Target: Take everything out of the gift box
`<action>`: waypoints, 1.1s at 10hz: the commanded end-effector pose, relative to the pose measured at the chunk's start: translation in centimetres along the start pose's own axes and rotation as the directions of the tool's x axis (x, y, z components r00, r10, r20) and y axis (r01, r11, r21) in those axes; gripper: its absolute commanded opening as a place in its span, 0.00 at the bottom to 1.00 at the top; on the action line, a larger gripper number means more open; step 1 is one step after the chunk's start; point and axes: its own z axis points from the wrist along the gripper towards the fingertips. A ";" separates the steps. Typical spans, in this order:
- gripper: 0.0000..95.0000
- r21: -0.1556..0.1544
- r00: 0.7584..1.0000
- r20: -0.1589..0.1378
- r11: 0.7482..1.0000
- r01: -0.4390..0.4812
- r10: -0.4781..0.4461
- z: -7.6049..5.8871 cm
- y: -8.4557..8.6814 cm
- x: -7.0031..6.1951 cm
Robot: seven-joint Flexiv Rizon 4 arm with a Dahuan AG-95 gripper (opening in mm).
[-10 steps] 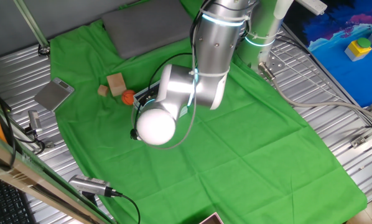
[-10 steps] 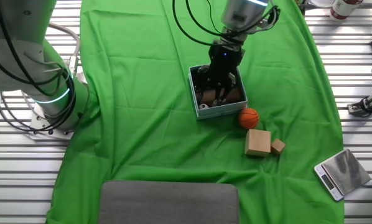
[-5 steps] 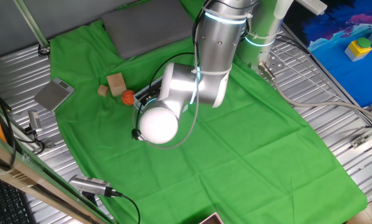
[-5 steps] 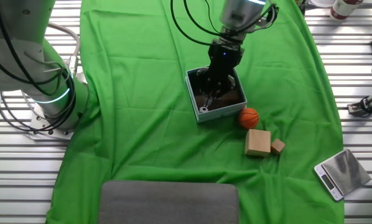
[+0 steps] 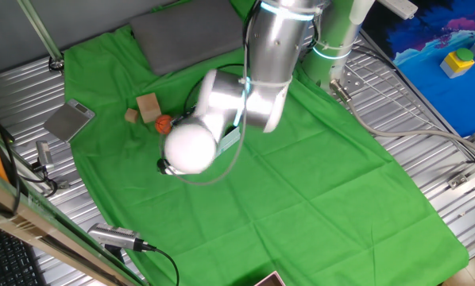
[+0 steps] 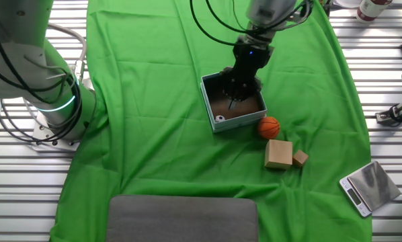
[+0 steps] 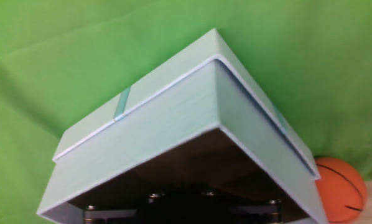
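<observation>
The box sits mid-cloth, open side up, its brown floor showing. The soccer ball lies in the box's near corner, so that item is not out yet. The basketball is on the cloth just beside the box, and the block lies a little further off, touching a smaller block.

The gripper reaches down into the far half of the box, well away from the ball. Its fingers have been told to shut, but whether they hold anything, I cannot tell: one fixed view has the arm in the way, and the hand view shows only the box wall up close and askew.

Over the last second the box has slid and turned slightly under the hand, and the wrist has swung round and risen a little. The ball has stayed in its corner. I judge the box was dragged rather than emptied; the ball remains to fetch.
</observation>
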 end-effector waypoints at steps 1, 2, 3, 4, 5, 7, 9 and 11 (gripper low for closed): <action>0.00 -0.060 0.986 0.159 0.997 -0.044 0.053 -1.8 -0.6 -0.9; 0.00 -0.087 0.971 0.225 0.994 -0.065 0.083 -2.4 -0.8 -1.2; 0.00 -0.109 0.955 0.277 0.991 -0.080 0.108 -2.8 -0.9 -1.4; 0.00 -0.120 0.921 0.362 0.987 -0.108 0.145 -3.5 -1.1 -1.8; 0.00 -0.120 0.904 0.396 0.985 -0.123 0.161 -3.8 -1.2 -2.0; 0.00 -0.102 0.879 0.441 0.983 -0.153 0.182 -4.1 -1.3 -2.1; 0.00 -0.100 0.830 0.518 0.978 -0.181 0.206 -4.2 -1.4 -2.4; 0.00 -0.155 0.760 0.593 0.964 -0.217 0.266 -5.1 -1.7 -3.4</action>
